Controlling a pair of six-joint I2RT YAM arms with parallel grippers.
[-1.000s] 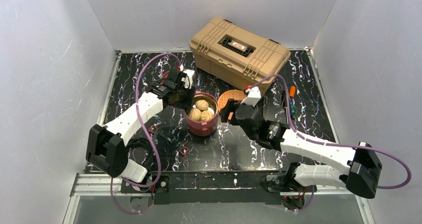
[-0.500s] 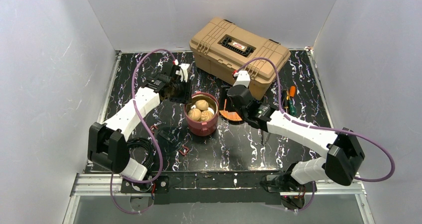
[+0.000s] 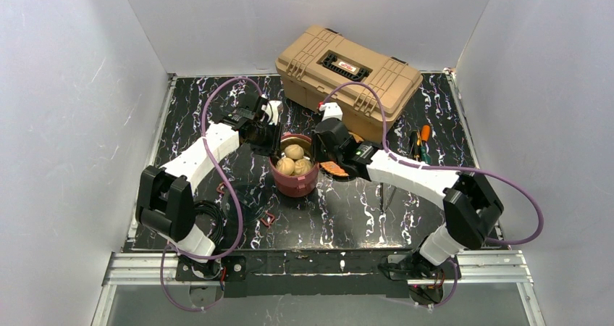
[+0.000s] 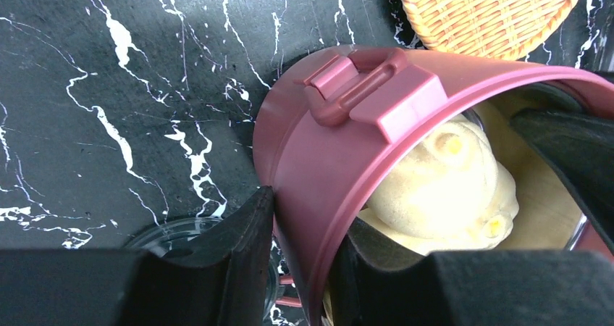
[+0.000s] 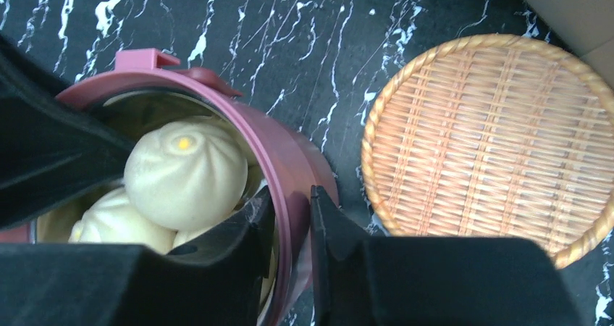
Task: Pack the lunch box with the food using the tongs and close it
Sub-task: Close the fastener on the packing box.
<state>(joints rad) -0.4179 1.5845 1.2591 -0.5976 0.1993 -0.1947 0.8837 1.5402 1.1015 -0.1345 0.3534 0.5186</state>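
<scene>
Overhead, the maroon lunch box [image 3: 293,185] stands mid-counter [image 3: 347,210] with both arms meeting at it and a tan toolbox [image 3: 347,69] beyond. Only the wrist views show the grips. The left tool [image 4: 304,246] pinches the box's left wall, one finger inside beside the buns [image 4: 442,188], near a clasp tab [image 4: 362,87]. The right tool [image 5: 289,217] pinches the right wall, and the woven plate [image 5: 492,138] lies just to its right.

buns [image 3: 294,153] in lunch box [image 3: 293,185], tan toolbox [image 3: 347,69] behind
</scene>
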